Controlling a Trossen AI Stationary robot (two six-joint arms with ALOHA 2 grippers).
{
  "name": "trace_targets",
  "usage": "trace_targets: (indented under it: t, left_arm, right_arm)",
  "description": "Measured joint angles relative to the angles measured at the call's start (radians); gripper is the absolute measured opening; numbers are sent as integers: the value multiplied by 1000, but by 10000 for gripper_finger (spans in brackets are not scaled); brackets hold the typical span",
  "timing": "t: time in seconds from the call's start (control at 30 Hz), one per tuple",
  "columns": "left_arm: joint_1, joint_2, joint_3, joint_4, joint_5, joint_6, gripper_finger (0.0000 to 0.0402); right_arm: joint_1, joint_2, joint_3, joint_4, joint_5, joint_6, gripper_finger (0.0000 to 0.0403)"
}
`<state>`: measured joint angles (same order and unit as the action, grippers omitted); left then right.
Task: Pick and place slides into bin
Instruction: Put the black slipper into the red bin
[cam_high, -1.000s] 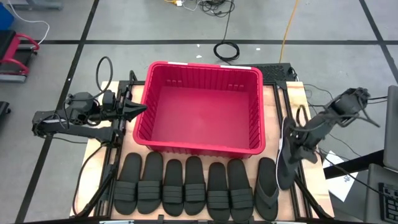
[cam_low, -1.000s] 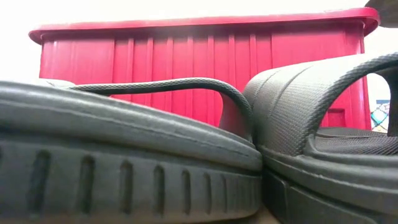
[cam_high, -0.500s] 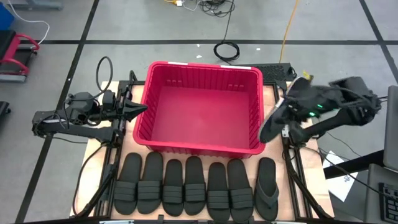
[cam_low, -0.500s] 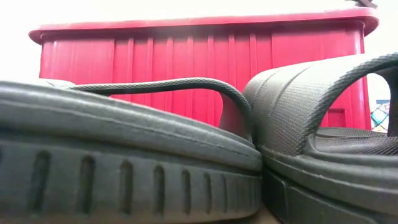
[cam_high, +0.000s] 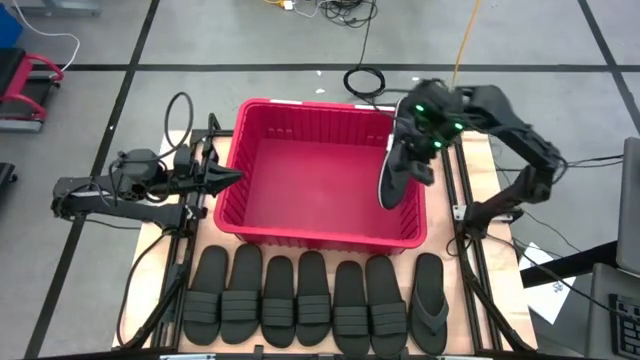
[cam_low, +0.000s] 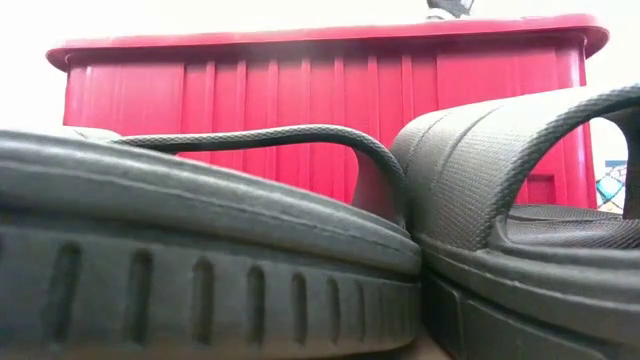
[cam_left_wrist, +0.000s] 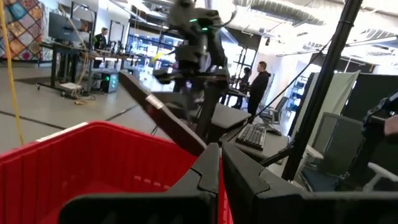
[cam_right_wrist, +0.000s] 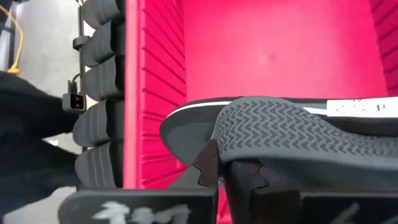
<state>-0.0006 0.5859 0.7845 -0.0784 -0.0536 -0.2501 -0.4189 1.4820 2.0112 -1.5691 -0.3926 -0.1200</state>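
one slide (cam_high: 393, 178) was held pinched in the right gripper (cam_high: 412, 150), fingers shut on it, above the red bin (cam_high: 318, 235). seven slides (cam_high: 312, 300) lay in a row on the bench. the left gripper (cam_high: 228, 177) waited shut, empty, beside the bin.

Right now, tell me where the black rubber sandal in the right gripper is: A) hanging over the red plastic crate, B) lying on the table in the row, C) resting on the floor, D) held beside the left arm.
A: the right gripper holds the black rubber sandal over the right side of the red plastic crate.
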Motion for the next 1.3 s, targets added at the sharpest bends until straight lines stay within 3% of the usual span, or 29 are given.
trace_targets:
  t: [0.3, 0.53, 1.3]
  left_arm:
    - [0, 3, 0, 0, 1, 5, 21]
    - [0, 3, 0, 0, 1, 10, 21]
    - [0, 3, 0, 0, 1, 38, 21]
  right_arm:
    - [-125, 174, -72, 1, 2, -144, 0]
    - [-161, 241, -212, -1, 6, -212, 0]
    - [-156, 278, -605, 235, -25, -49, 0]
